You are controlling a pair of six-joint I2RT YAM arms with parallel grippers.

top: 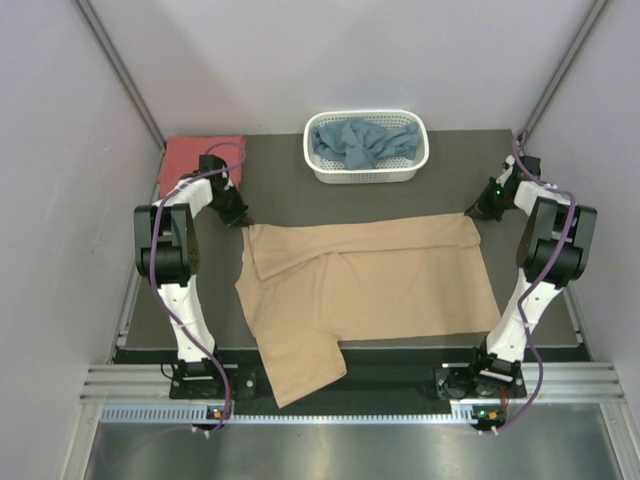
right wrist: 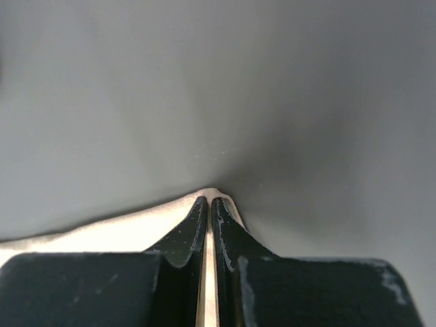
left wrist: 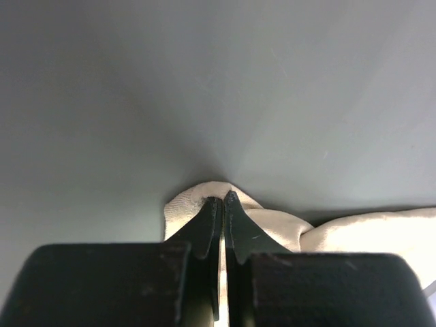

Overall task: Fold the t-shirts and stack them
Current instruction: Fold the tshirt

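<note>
Tan shirt [top: 370, 285] lying spread on the table [top: 290, 190], far corners being pinched.
Wrist cameras are showing the left gripper [left wrist: 223, 199] and right gripper [right wrist: 209, 199] clamping tight on its cloth; only the overhead is showing the red shirt [top: 200, 160] lying far left and the blue shirt [top: 355, 143] sitting crumpled in the basket [top: 365, 174].
</note>
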